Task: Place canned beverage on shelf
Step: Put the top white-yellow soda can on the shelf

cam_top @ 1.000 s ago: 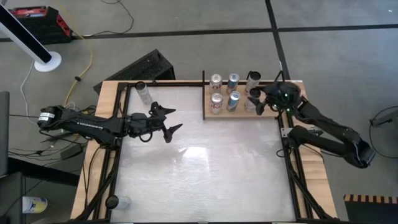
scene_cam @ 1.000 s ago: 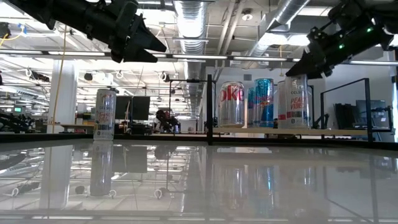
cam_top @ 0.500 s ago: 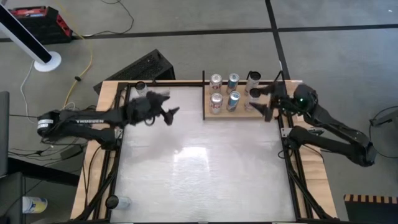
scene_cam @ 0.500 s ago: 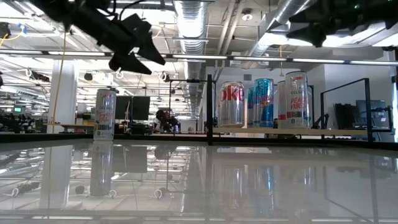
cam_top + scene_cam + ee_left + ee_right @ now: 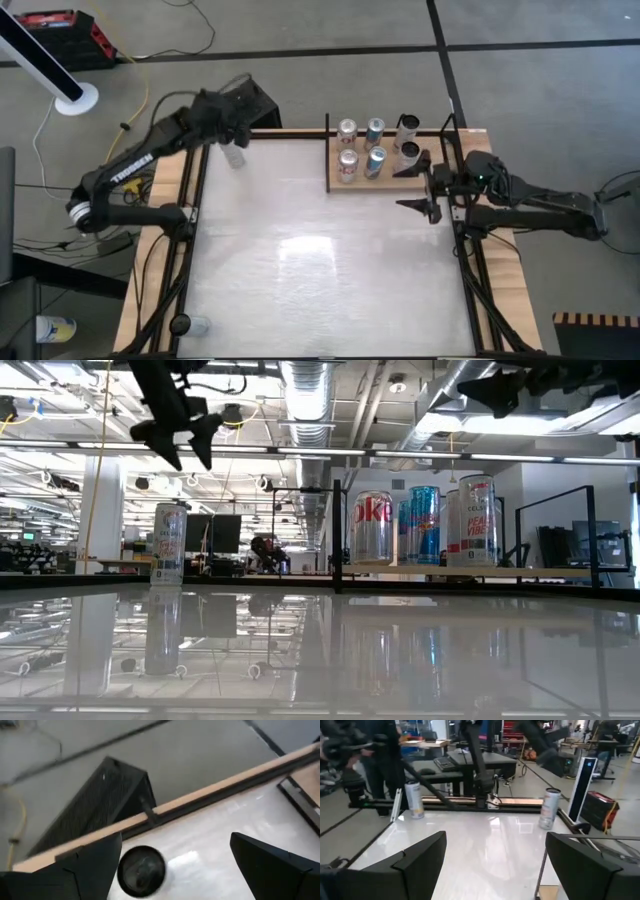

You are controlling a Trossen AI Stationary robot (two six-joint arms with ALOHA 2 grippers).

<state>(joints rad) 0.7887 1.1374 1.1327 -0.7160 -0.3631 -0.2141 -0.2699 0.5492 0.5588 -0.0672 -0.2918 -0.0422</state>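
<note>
A silver canned beverage [image 5: 233, 155] stands upright on its base at the table's far left, also plain in the low view [image 5: 168, 543]. My left gripper [image 5: 232, 128] hangs open above it, tipped downward. In its wrist view the can's top [image 5: 141, 870] shows between the spread fingers, untouched. The shelf [image 5: 432, 178], a small wooden board with black end rails, lies at the far right and carries several upright cans [image 5: 373, 527]. My right gripper [image 5: 412, 188] is open and level at the shelf's near edge, pointing toward the table's left, with nothing between its fingers [image 5: 420, 862].
Another can [image 5: 196, 325] stands at the near left corner, seen across the table from the right wrist [image 5: 414, 799]. A black mesh object [image 5: 95, 810] lies on the floor beyond the far rim. The white tabletop's middle [image 5: 320, 260] is bare.
My left gripper has swung from the table's left-middle toward the far left corner, rising and tipping downward, and now hangs above the lone can. My right gripper has drawn back from the cans on the shelf toward the near edge, rising and turning level. Both stayed open.
</note>
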